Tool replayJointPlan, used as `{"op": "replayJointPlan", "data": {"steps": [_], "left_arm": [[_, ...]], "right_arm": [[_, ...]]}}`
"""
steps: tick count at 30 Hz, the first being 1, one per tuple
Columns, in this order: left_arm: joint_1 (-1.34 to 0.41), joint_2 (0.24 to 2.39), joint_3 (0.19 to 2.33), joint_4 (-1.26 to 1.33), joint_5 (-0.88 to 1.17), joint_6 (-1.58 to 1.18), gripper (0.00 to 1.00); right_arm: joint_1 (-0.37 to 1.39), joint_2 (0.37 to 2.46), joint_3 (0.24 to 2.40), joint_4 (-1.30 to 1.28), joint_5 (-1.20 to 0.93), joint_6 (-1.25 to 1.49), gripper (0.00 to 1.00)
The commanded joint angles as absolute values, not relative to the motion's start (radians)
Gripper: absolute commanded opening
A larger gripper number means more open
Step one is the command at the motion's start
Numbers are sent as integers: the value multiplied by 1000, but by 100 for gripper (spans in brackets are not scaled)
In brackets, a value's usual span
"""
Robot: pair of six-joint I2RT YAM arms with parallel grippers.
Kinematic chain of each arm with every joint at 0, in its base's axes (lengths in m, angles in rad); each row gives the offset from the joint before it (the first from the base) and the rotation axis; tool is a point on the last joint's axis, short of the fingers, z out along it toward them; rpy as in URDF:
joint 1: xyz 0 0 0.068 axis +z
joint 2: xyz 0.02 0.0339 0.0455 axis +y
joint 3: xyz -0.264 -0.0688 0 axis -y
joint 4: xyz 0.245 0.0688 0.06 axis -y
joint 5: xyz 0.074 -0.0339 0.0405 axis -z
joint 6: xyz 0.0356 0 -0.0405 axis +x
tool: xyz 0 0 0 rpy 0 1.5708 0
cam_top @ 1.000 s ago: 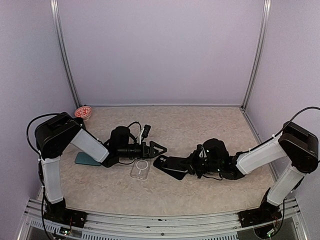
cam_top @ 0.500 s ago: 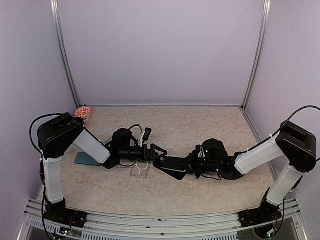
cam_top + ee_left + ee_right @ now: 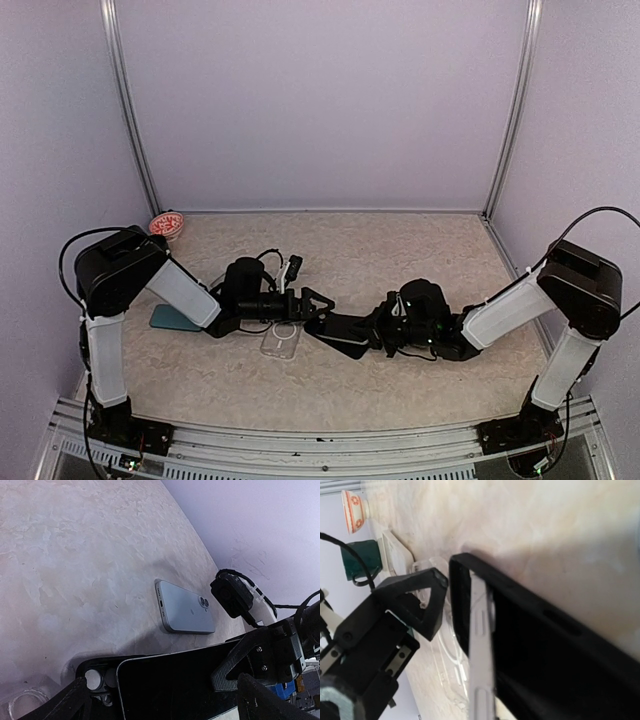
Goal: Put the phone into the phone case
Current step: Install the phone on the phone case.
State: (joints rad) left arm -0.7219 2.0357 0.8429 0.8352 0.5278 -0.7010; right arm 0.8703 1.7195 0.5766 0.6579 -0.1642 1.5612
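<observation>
The phone is what the right gripper [image 3: 383, 330] has got, fingers pinched tight on it. It's holding the phone tilted over the black rubbery case on the table [image 3: 420, 250], with the free end poking toward the other arm.

The phone [image 3: 481, 645] isn't sitting in the case yet, imo. From the right wrist, its silver side stands proud of the case rim at the near corner, so it's not home yet and still needs pressing in.

I reckon that's why the left gripper [image 3: 312, 302] is parked where it is. Its jaws are spread wide and empty, with the camera-hole end of the case seemingly between them, ready to squeeze or brace that corner.

Further out:
- a clear case [image 3: 281, 340] flat on the table, right under the meeting point
- a second pale phone [image 3: 186, 613] lying back-up beyond it
- a teal thing [image 3: 168, 318] by the left arm
- a little red-patterned bowl [image 3: 166, 225] in the far left corner
</observation>
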Motion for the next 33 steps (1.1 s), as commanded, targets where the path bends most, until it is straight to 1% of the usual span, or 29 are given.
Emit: {"op": "replayJointPlan", "data": {"steps": [1,13,18,27,33], "left_arm": [[-731,2044,863,737,466,-670,99],[-753,1997,890,589,332,-611,99],[-771,2001,947,489,294,-576,99],[-784,2019,999,388,283,-571,99],[-792,2028,1011,371,338,-582,99]], "right_arm": [[879,1748,592,704,-159,1566,0],[879,1706,566,678,-126,1551,0],[879,1700,573,667,-125,1537,0],[879,1701,599,652,-129,1500,0],[879,1704,605,666,-118,1487,0]]}}
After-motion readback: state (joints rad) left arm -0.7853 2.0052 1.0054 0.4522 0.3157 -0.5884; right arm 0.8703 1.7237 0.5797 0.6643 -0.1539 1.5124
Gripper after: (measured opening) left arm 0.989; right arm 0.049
